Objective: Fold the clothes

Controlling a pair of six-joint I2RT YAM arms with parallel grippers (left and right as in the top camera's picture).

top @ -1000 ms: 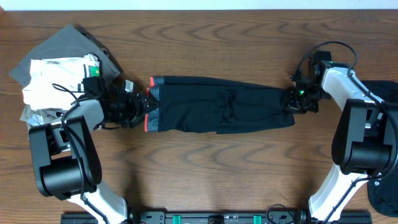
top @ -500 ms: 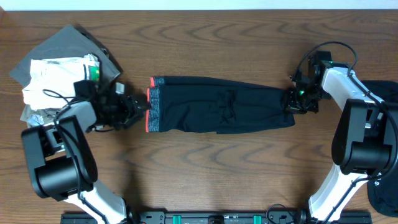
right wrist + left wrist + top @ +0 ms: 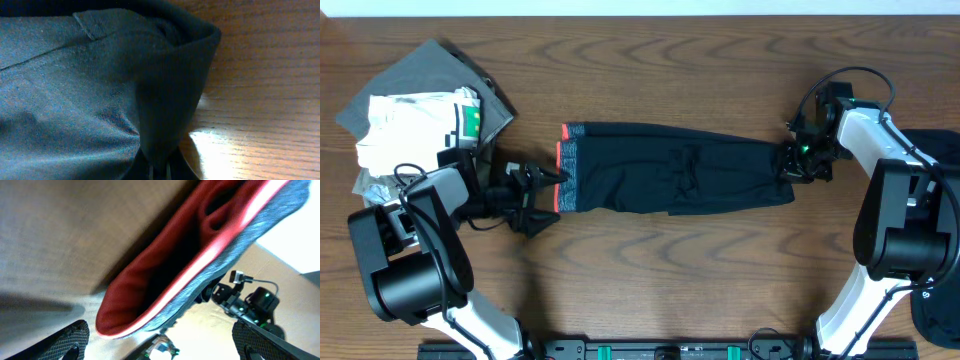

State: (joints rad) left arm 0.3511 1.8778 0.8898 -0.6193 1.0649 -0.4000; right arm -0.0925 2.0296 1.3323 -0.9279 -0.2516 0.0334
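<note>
Overhead view, left to right.

Upper left of frame: a grey garment [image 3: 425, 70] lies flat on the table [image 3: 670, 60], with a crumpled white garment [image 3: 400, 130] on top of it. A patch of green shows on the white cloth. This heap lies well apart from the main item.

Left of centre: the left gripper [image 3: 541, 196] lies low over the wood, pointing right, jaws spread wide with nothing between them. Its tips sit just beside the trousers' waist end; contact cannot be confirmed from above. In the left wrist view both fingers [image 3: 67, 339] appear at the bottom corners, far apart. The cloth sits ahead of them and neither closes on it.

Centre: the black trousers [image 3: 670, 180] lie stretched in a long horizontal band across the middle of the table. The grey waistband [image 3: 567, 165], edged coral red, forms the left end. Some puckering shows near mid-length. The left wrist view shows the waist opening gaping, coral lining visible inside, grey band along its outer edge.

Right of centre: the leg ends [image 3: 778, 180] reach the right gripper [image 3: 798, 160], which is clamped on the black fabric there. In the right wrist view the cloth gathers into a tight pinch at the bottom centre of the frame, where the jaws are closed together on it. A fold of hem stands up from the wood beside it.
</note>
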